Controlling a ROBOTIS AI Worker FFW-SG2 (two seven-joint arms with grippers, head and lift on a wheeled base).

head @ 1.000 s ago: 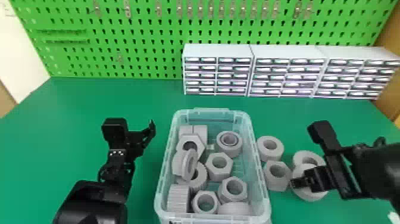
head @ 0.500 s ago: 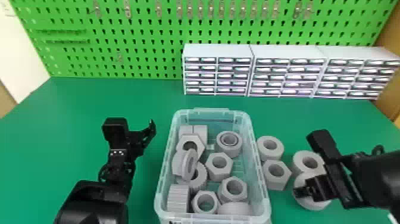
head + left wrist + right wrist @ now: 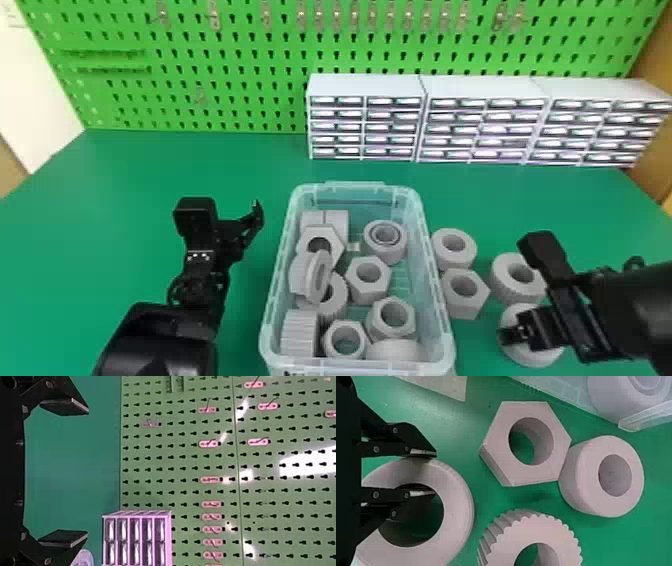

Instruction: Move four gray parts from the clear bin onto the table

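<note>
In the head view, several gray nuts and rings lie in the clear bin point(image 3: 435, 280). To its right, a smooth round part point(image 3: 452, 265), a hex nut point(image 3: 462, 307) and a knurled ring point(image 3: 502, 280) lie on the table. My right gripper point(image 3: 515, 334) is over a wide gray ring point(image 3: 532, 352) at front right. The right wrist view shows this gripper point(image 3: 425, 473) shut on the wide ring's wall point(image 3: 457, 514), one finger inside the hole; whether the ring touches the table I cannot tell. My left gripper point(image 3: 235, 225) stands left of the bin; its fingers point(image 3: 65, 473) are open with nothing between them.
White drawer cabinets point(image 3: 367, 85) line the back of the green table point(image 3: 240, 165), in front of a green pegboard point(image 3: 240, 75). The wide ring sits close in front of the knurled ring.
My right gripper and the wide ring have shifted a little toward the table's front and to the right, away from the knurled ring. The left arm has kept still.
</note>
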